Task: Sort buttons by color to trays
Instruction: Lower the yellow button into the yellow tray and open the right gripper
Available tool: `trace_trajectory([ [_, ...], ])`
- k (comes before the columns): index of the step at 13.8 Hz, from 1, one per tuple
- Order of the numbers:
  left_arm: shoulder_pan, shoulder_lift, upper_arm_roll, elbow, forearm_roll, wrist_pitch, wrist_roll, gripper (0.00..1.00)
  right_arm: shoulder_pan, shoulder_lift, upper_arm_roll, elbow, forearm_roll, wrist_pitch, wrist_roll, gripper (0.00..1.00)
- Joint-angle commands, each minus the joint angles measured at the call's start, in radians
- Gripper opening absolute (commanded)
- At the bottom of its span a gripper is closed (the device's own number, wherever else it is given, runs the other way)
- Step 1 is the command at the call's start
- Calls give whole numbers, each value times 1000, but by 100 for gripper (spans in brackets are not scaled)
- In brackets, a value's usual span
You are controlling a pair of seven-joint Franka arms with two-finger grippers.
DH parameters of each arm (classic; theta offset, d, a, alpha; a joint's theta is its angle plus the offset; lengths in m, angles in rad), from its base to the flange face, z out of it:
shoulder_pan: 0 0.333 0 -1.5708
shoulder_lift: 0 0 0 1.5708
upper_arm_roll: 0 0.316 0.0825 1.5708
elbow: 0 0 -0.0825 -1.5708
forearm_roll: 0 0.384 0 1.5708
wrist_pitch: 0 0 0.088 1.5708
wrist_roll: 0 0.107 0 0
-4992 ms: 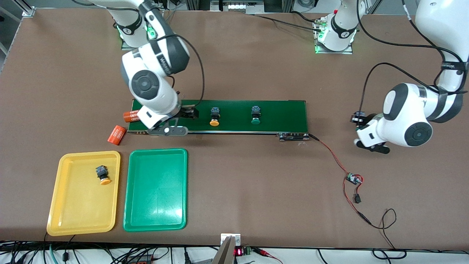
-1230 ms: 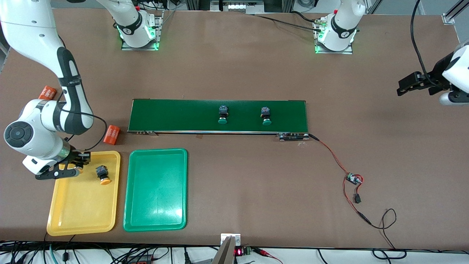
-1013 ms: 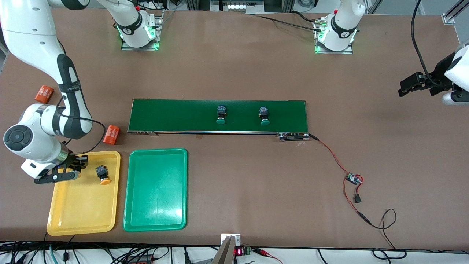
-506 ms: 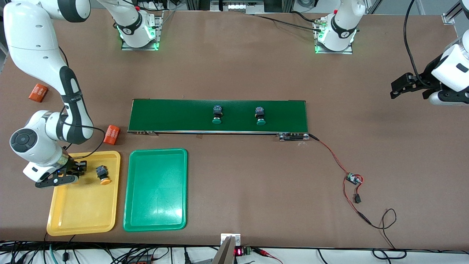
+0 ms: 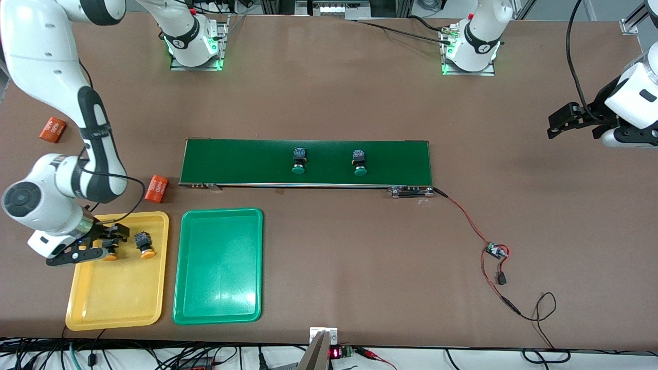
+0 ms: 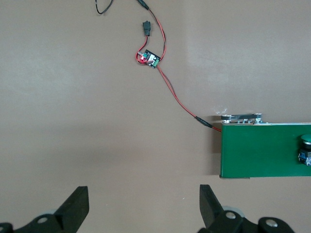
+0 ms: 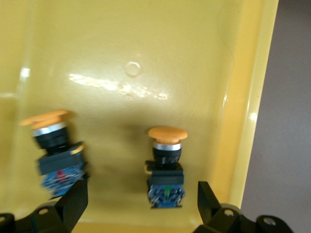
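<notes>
The yellow tray (image 5: 118, 298) holds two yellow-capped buttons. One button (image 5: 109, 253) (image 7: 165, 167) lies free between the spread fingers of my open right gripper (image 5: 108, 240) (image 7: 141, 206), close to the tray's rim. The other yellow button (image 5: 145, 244) (image 7: 54, 153) lies beside it, toward the green tray (image 5: 218, 267), which holds nothing. Two green-capped buttons (image 5: 298, 161) (image 5: 359, 162) sit on the dark-green conveyor belt (image 5: 231, 162). My left gripper (image 5: 560, 123) (image 6: 143, 211) hangs open and holds nothing, over bare table past the belt's end at the left arm's end.
One orange cylinder (image 5: 156, 188) lies by the belt's end nearest the trays; another orange cylinder (image 5: 53, 129) lies near the table edge at the right arm's end. A red-and-black wire (image 5: 465, 218) runs from the belt to a small circuit board (image 5: 496, 251) (image 6: 148, 58).
My right gripper has opened and let go of a yellow button, which now lies in the yellow tray. The two green buttons have drifted along the belt toward the right arm's end.
</notes>
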Motion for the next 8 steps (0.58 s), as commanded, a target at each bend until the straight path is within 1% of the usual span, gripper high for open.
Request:
trace_trajectory([
  [1,2,-25,-2,-16,15,-10,12,100,44,-124,26,-23,81,-133,31,100],
  [5,-3,-28,-11,-15,18,-16,9,100,179,-251,23,-35,83,-353,241,100],
  [7,-3,-28,-7,7,18,-48,21,100,258,-285,23,-37,84,-433,336,100],
  [8,-3,-24,-6,25,18,-79,21,100,300,-302,23,-55,84,-458,414,100],
])
